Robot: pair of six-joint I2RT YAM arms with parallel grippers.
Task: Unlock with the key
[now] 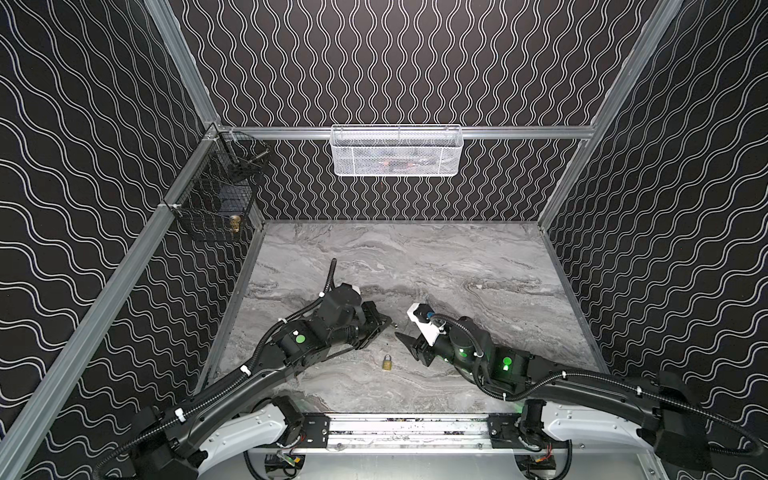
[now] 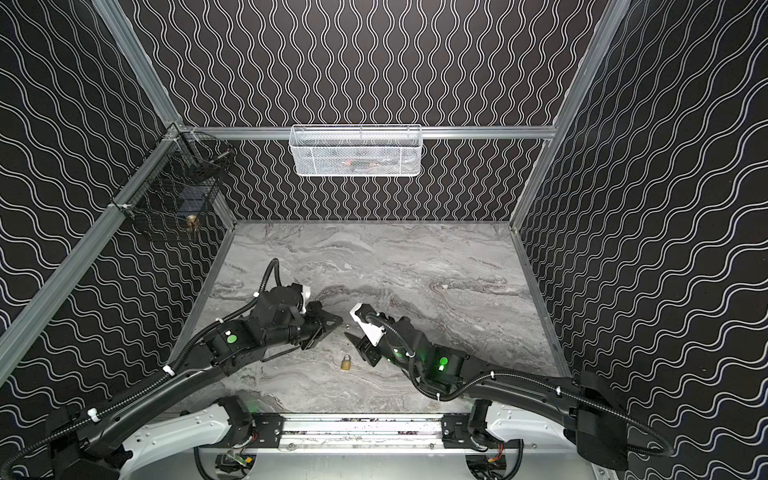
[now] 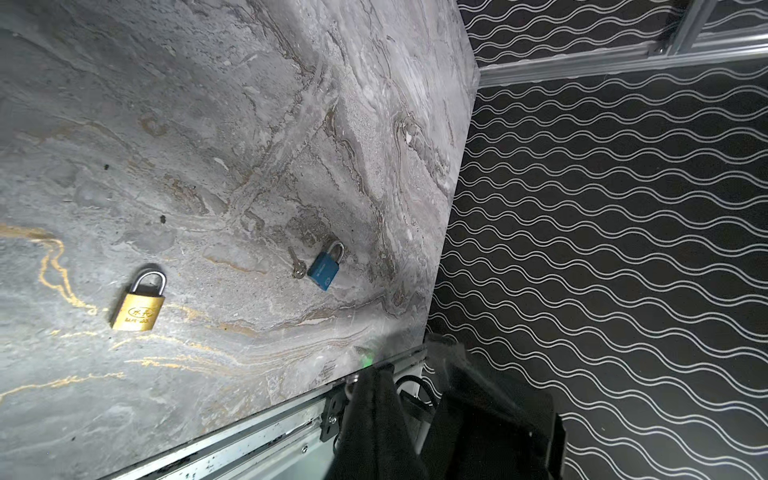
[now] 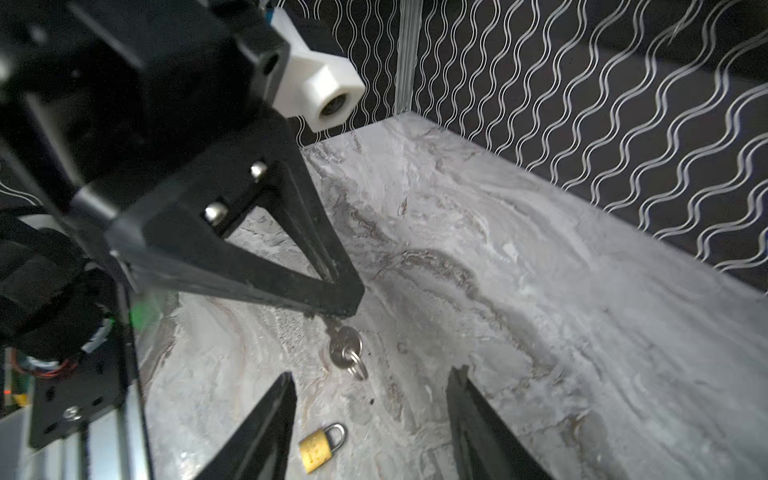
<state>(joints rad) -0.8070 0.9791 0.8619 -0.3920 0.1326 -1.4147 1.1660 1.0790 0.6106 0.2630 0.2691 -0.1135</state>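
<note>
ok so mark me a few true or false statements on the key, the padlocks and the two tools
1. The left tool is shut on a key. True.
2. The right tool holds the brass padlock. False: it is open and empty, and the padlock lies on the marble table.
3. The brass padlock's shackle is swung open. False: in the left wrist view it looks closed, both legs in the body.
4. A blue padlock also lies on the table. True.
</note>
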